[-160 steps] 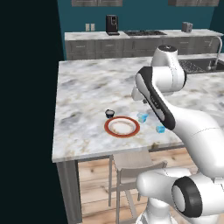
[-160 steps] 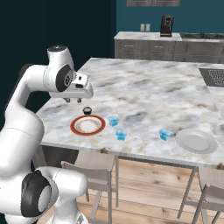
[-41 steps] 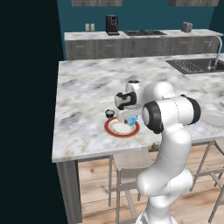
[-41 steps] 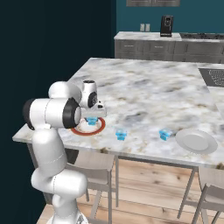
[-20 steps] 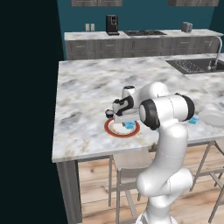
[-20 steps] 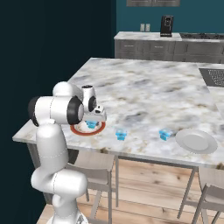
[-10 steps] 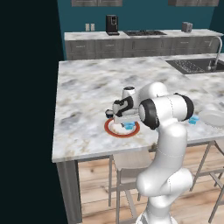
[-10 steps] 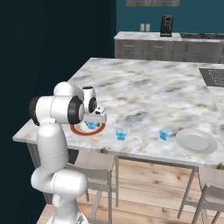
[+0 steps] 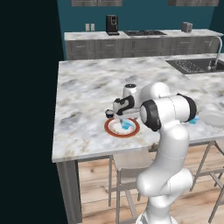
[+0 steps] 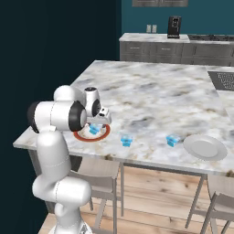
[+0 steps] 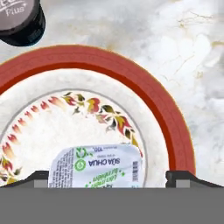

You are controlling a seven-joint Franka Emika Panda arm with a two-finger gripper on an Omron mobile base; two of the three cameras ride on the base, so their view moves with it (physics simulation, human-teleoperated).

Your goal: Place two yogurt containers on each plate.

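- A pale blue yogurt cup [image 11: 97, 166] with a white foil lid printed in green is sitting on the orange-rimmed plate [image 11: 175, 127], inside its ring of painted leaves; in the hand view it is lying between the two dark fingertips [image 11: 181, 177], which are standing wide, the left one right against it and the right one clear of it.
- The jaws are standing open, gripping nothing, with the gripper [image 9: 124, 119] hanging low over that plate.
- The same cup [image 9: 127, 125] is showing blue on the plate's white middle [image 9: 114, 127] in the left base view, and again [image 10: 94, 130] in the right base view, partly behind the hand.
- The orange-rimmed plate [image 10: 101, 135] is lying near the table's front edge, towards its left corner.
- The black yogurt cup [image 11: 21, 22] with a pale top is standing on the marble just outside the plate's rim, on the far-left side of it; it is also appearing as a small dark spot [image 9: 109, 114] beside the plate.
- A second blue yogurt cup [image 10: 126, 140] is sitting on the table [image 10: 151, 98] to the right of the orange-rimmed plate, close to the front edge.
- A third blue yogurt cup [image 10: 172, 140] is sitting further right along the same edge, just beside the plain white-grey plate [image 10: 204, 147].
- The plain plate is lying bare near the front right corner; its edge [image 9: 214, 118] is peeking out past the arm in the left base view.
- A sink with a tap [image 9: 197, 64] is set into the table's far right side.
- A coffee machine [image 9: 112, 24] is standing on the back counter against the teal wall.
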